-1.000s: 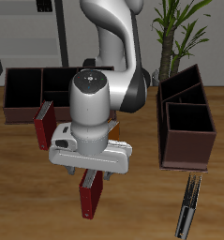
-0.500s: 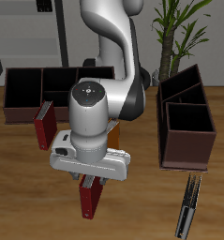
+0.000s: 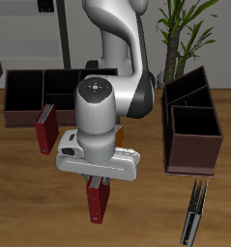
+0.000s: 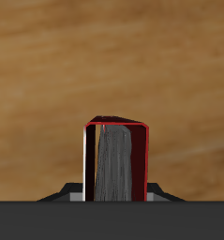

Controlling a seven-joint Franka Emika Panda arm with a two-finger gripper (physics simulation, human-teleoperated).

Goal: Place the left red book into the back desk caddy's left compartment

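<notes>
Since a moment before, the arm had shifted slightly and the left red book [image 3: 97,201] had come up a little off the bench [image 3: 20,183]. The hand [image 3: 97,179] was clamped on that book, page edge facing it, well short of the back desk caddy [image 3: 30,94]; 1 other red book [image 3: 46,131] stood near that caddy

The arm [image 3: 115,43] was glossy white with rounded, tubular links and dark grey bands at its joints. A domed dark grey cap with a small white centre mark topped the wrist [image 3: 96,92], above a broad, flat white hand housing [image 3: 98,161].
</notes>
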